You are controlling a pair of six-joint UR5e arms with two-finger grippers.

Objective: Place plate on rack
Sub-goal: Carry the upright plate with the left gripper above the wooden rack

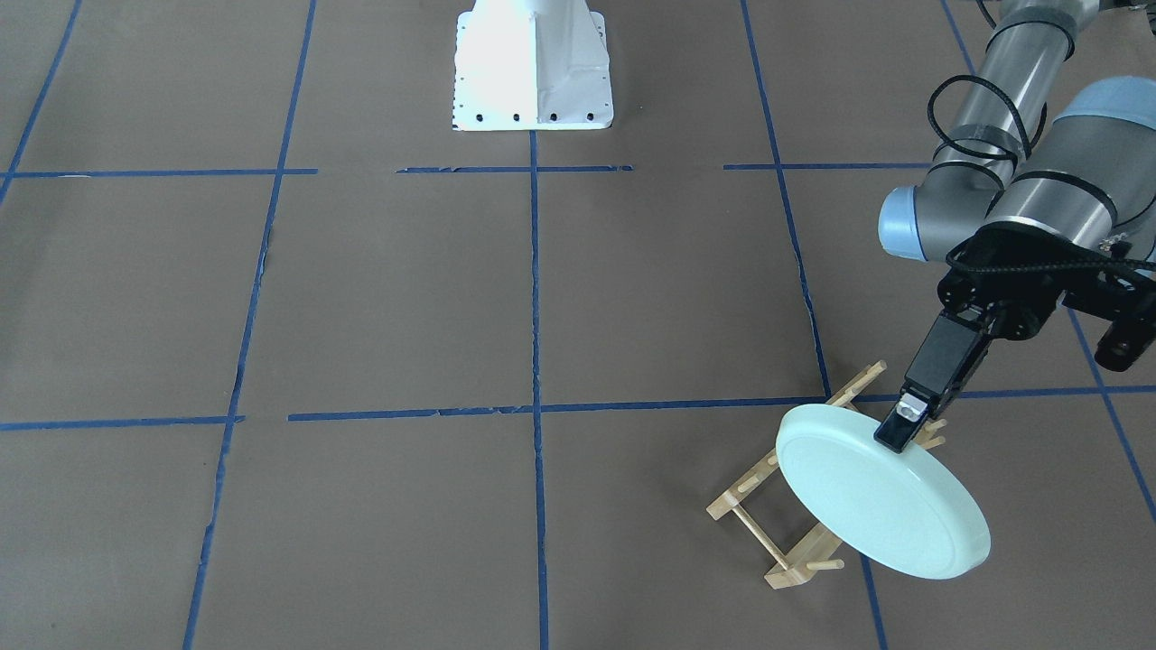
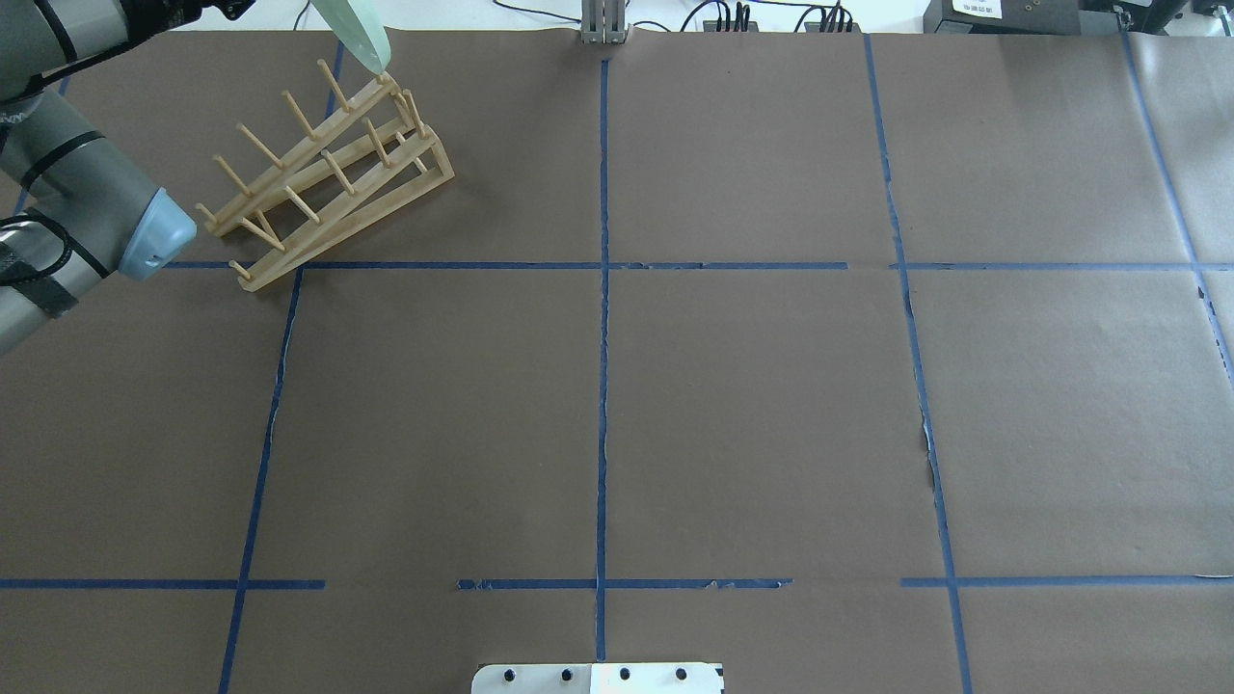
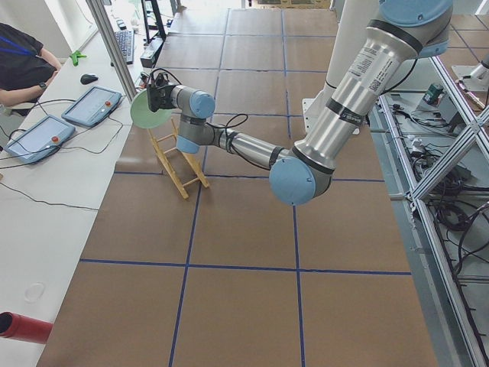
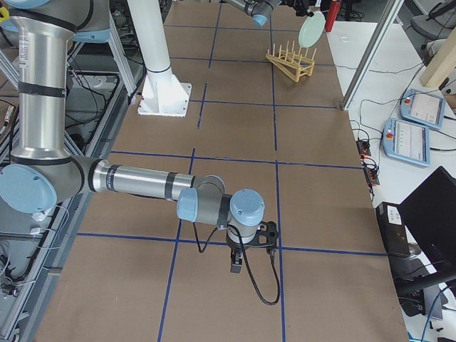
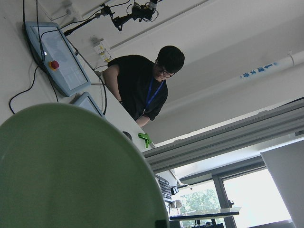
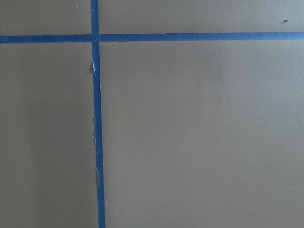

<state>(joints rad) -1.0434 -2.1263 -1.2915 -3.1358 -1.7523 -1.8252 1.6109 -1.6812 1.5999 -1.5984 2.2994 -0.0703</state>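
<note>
The pale mint-green plate (image 1: 880, 506) is tilted on edge over the bamboo rack (image 1: 777, 542), hiding part of it in the front view. My left gripper (image 1: 896, 438) is shut on the plate's upper rim. In the overhead view only the plate's lower edge (image 2: 352, 34) shows, right by the far end of the rack (image 2: 328, 173); I cannot tell if they touch. The plate fills the bottom left of the left wrist view (image 5: 71, 175). My right gripper (image 4: 236, 265) hangs low over the table far from the rack; I cannot tell if it is open or shut.
The rack stands near the table's far edge on the robot's left. Beyond that edge are a side desk with teach pendants (image 3: 92, 105) and a seated operator (image 3: 19, 61). The white robot base (image 1: 533, 68) stands at the middle of the table's opposite edge.
</note>
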